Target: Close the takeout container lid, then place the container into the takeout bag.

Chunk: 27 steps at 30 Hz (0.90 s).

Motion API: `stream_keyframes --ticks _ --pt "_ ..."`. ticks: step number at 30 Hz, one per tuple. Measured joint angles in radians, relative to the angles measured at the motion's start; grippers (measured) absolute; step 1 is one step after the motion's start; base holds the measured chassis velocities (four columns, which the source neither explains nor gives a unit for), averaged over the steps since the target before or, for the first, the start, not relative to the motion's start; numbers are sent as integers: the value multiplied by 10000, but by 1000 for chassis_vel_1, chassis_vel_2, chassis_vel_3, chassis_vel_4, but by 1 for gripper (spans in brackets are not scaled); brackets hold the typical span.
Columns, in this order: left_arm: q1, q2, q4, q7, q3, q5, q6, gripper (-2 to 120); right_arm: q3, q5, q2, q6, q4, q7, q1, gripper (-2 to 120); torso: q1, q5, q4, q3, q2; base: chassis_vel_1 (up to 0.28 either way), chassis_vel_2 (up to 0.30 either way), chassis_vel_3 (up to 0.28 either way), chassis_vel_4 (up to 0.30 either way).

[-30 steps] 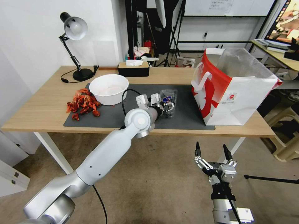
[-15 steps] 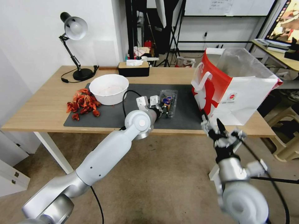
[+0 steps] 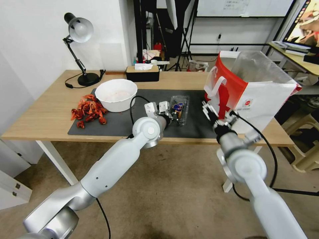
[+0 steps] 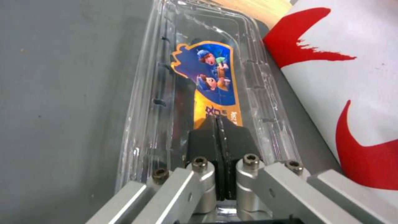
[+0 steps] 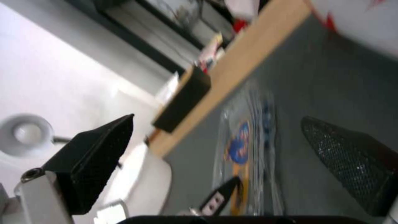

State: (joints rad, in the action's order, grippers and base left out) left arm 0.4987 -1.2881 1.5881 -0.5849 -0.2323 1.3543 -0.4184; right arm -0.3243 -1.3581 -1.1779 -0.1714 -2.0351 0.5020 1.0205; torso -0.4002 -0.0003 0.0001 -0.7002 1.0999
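The tabletop point(image 3: 50, 116) spans the middle of the head view, with a dark grey mat point(image 3: 139, 124) laid over its centre. At the right of the frame the takeout bag point(image 3: 265, 103) stands upright with its mouth open upward and its silvery lining showing, its near corner resting at the mat's right edge; it looks placed that way so the box can be lowered straight in from above. A white bowl point(image 3: 116, 94) sits left of centre on the mat, with a heap of red shells point(image 3: 87, 111) just beside it across the mat's left edge.

The takeout container point(image 3: 178, 109) lies flat on the mat at the centre of the frame, between the bowl and the bag and apart from both. Its long axis runs away from the robot, toward the top of the frame. The lid point(image 4: 207, 81), with its blue and yellow sticker, lies down over the other half in the left wrist view; whether it has snapped shut I cannot tell.

The left end effector point(image 4: 219, 137) sits at the container's near short end, its black pads pressed together with no gap, lying on the lid's surface over the sticker. That reads as pressing the lid down rather than gripping it.

The right end effector point(image 3: 217, 114) hovers right of centre, between container and bag, its fingers spread wide and empty in the right wrist view, aimed toward the container, probably to take it.
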Motion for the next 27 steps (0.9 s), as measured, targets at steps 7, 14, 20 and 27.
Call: stream_keyframes --ticks 7,14,20,27 --pt "23 -3 16 -25 43 39 69 0 458 -450 -321 -995 589 679 -721 100 2 1 -2 0 0 0 0 0 0" --pt "27 -29 52 -54 45 56 73 0 788 -499 -614 -1552 1286 1086 -1436 100 2 2 -1 2 0 0 0 0 0" --pt "51 -18 97 -68 53 96 96 0 937 -446 -610 -1944 1646 1480 -1942 100 1 3 -1 2 2 0 0 0 0" --pt "3 -9 154 -137 45 131 116 0 1198 -423 -479 -2713 2070 2226 -2716 100 1 2 -1 2 2 0 0 0 0"
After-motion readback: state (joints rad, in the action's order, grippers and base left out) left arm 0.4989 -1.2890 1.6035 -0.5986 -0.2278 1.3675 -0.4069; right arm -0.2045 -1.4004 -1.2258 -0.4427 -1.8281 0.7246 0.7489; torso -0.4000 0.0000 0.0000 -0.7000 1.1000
